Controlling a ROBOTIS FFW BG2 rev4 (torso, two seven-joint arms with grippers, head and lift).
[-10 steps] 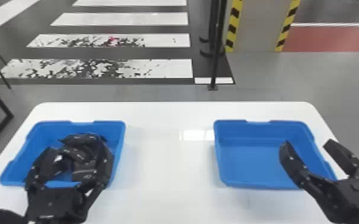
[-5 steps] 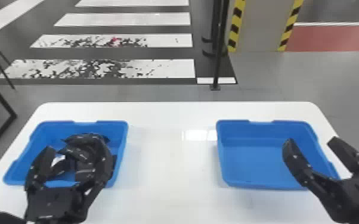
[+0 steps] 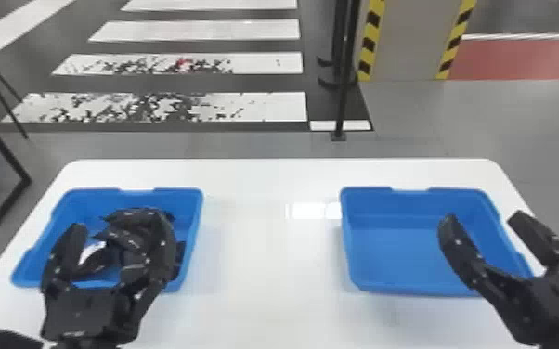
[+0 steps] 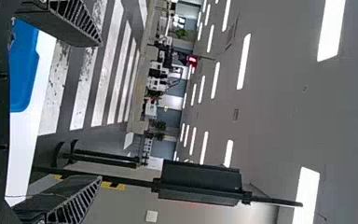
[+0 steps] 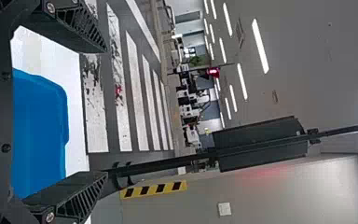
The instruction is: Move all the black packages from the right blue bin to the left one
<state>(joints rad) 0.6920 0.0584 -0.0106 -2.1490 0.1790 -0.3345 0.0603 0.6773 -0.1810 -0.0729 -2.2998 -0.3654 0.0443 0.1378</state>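
Several black packages (image 3: 127,229) lie heaped in the left blue bin (image 3: 190,195), partly hidden behind my left gripper (image 3: 123,232), whose fingers stand apart over the bin's near side. In the left wrist view the left gripper (image 4: 100,112) is open with nothing between its fingertips. The right blue bin (image 3: 399,241) shows a bare floor. At its right side is my right gripper (image 3: 478,218), open and empty; in the right wrist view the right gripper (image 5: 106,112) has its fingers wide apart, with the blue bin's corner behind them.
Both bins stand on a white table (image 3: 269,260), with a wide strip of tabletop between them. Beyond the far edge a black post (image 3: 346,83) rises from the floor. A dark metal frame (image 3: 2,162) stands at the left, off the table.
The whole scene has shifted slightly to the right in the head view. Both grippers keep nearly the same place and remain open.
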